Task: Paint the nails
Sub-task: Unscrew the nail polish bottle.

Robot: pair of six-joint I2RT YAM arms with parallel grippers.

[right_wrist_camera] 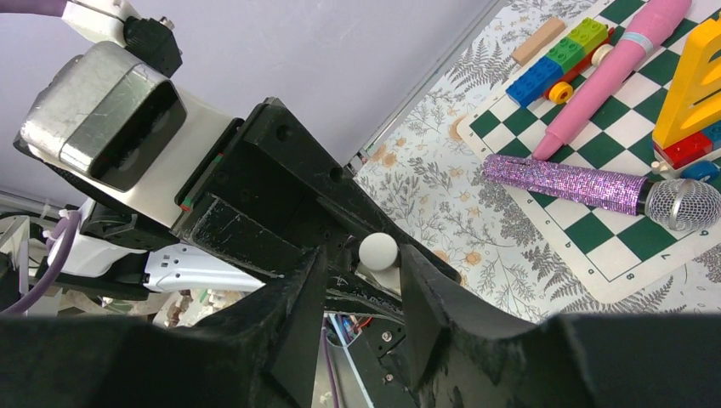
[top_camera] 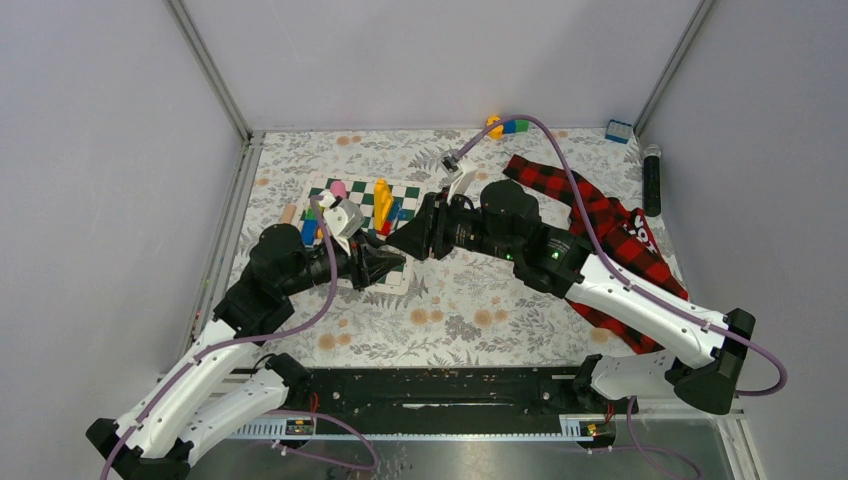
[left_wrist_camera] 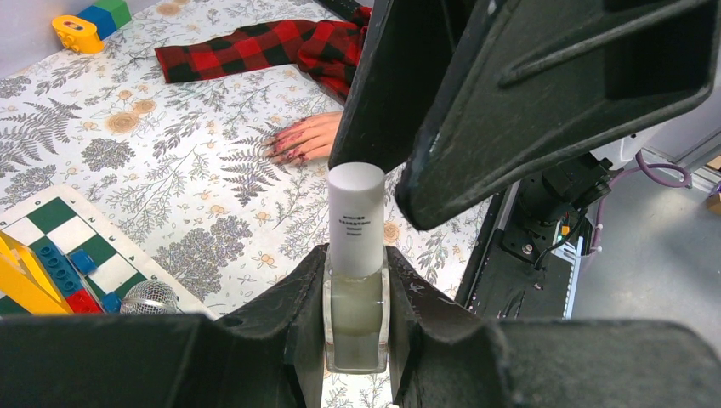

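Observation:
My left gripper is shut on a clear nail polish bottle with a white cap, held upright. My right gripper is open. Its fingers stand on either side of the white cap, the right one close against it. In the top view the two grippers meet tip to tip, the left gripper below the right gripper. The dummy hand lies palm down on the floral cloth, with reddish nails and a red-and-black plaid sleeve. In the top view only the sleeve shows, under my right arm.
A green-and-white checkered mat lies at centre left with a yellow toy, a pink wand, a glittery purple microphone and coloured bricks. More bricks and a blue brick sit at the back. A black cylinder lies at the right wall.

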